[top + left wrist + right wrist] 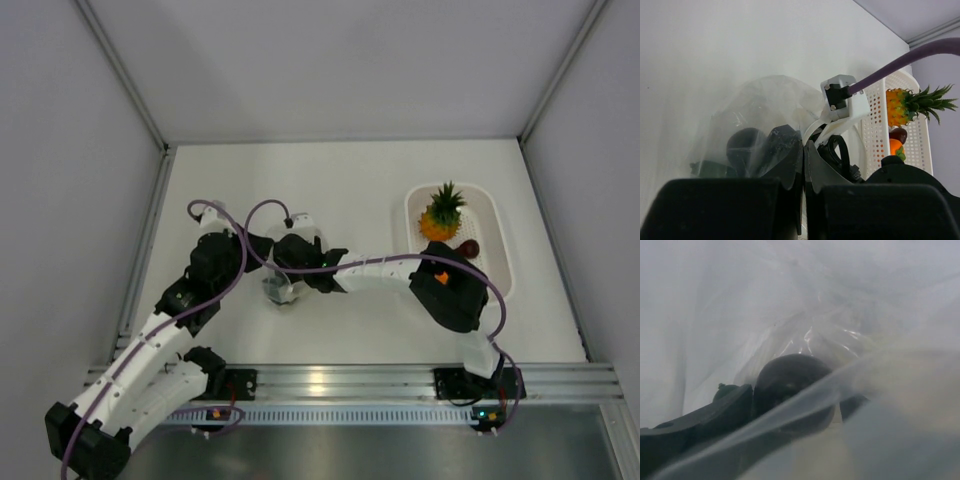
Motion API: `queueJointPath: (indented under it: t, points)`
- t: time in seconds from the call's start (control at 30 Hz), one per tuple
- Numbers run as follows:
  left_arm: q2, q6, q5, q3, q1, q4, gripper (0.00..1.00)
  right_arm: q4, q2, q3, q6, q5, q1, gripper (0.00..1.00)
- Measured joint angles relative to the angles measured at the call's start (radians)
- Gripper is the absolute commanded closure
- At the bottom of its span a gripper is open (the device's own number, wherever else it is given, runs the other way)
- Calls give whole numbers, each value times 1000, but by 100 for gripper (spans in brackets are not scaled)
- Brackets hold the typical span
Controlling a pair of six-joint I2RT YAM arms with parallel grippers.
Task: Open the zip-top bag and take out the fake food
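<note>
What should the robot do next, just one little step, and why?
Probably close the right gripper on the dark round piece. Its jaws look open inside the zip-top bag, one finger right beside that piece, while the left gripper pinches the bag.

The top view gives me soft, even overhead light. The white bench (350, 170) is bright, with only faint shadows beside the arms (170, 330) and one glare patch on the metal rail (320, 380). My left wrist view is crisp farther off, but the left end effector (803, 160) up close is dark and blurred. My right wrist view is hazy. The bag (840, 300) film fogs everything, its creases glint, and the dark round piece (790, 380) looks soft.
</note>
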Motion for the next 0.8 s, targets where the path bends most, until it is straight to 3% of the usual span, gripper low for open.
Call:
queueJointPath:
  t: [0.17,0.27,0.3,0.53,0.8]
  points:
    - [7,0,6,0,0,0,100,-21,42,9,-8,6,0,32]
    - [13,1,7,-4,0,-2,100,-20,53,8,-12,13,0,52]
    - [12,2,7,-5,0,-2,100,-17,52,6,-16,17,0,54]
    - [13,13,7,-5,0,-2,100,5,8,-43,-36,54,0,54]
    - [27,29,11,-3,0,0,100,-1,-161,-86,-77,77,4,54]
